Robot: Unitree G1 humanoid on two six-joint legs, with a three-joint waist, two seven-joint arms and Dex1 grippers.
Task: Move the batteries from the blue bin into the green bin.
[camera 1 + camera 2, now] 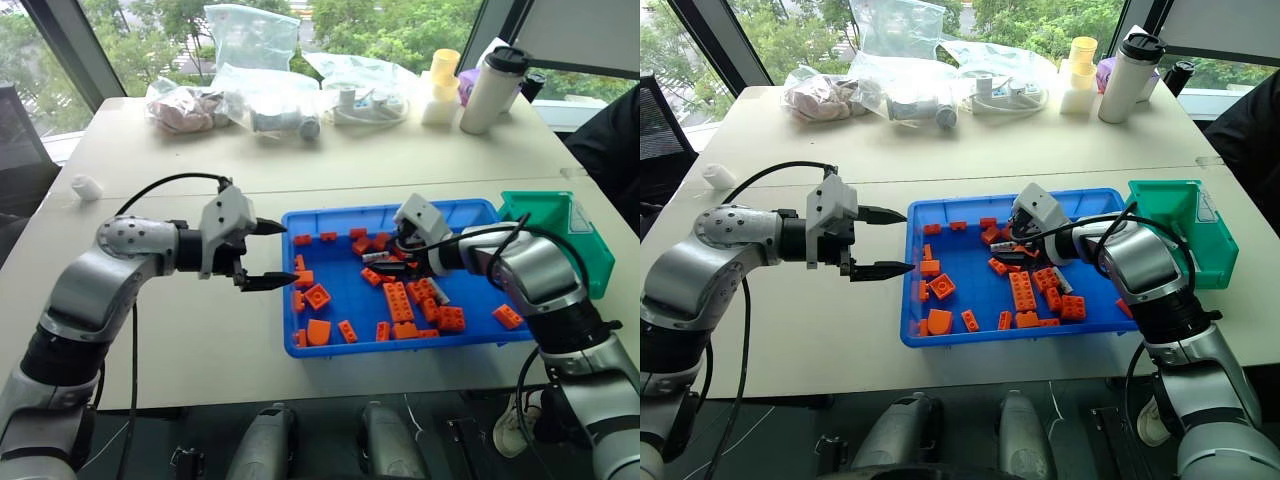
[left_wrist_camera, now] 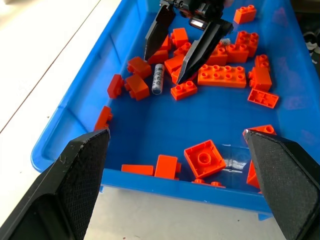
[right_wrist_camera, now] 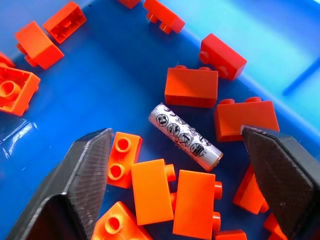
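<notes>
**Battery lies slantwise between my right fingers**

My right gripper (image 3: 175,185) is down inside the blue bin (image 1: 470,215), jaws spread apart with nothing held, and one battery (image 3: 185,136) lies flat on the bin floor in the gap ahead of them. Its long axis runs on a slant across the line between my two fingertips rather than square to it, so I judge the wrist needs a small turn, or the fingers will meet the battery's ends instead of its sides. Orange bricks (image 3: 192,86) crowd it closely: one sits just beside its upper end, others nearly touch its lower flank, and a closing finger could catch a brick first.

My left gripper (image 1: 262,255) hovers just outside the bin's left rim, jaws wide and empty, well apart from this battery. The right arm is plainly the nearer one. The green bin (image 1: 560,225) stands just beside the blue bin's right end, on my right side too.

My right wrist view gives the battery's slant and the printed marks on its silver skin. My left wrist view looks along the bin and shows my right fingers standing above the battery, tips not yet touching it. From the head views I see a second battery (image 1: 437,290) among the bricks nearer my right forearm, which neither wrist view makes clear.
</notes>
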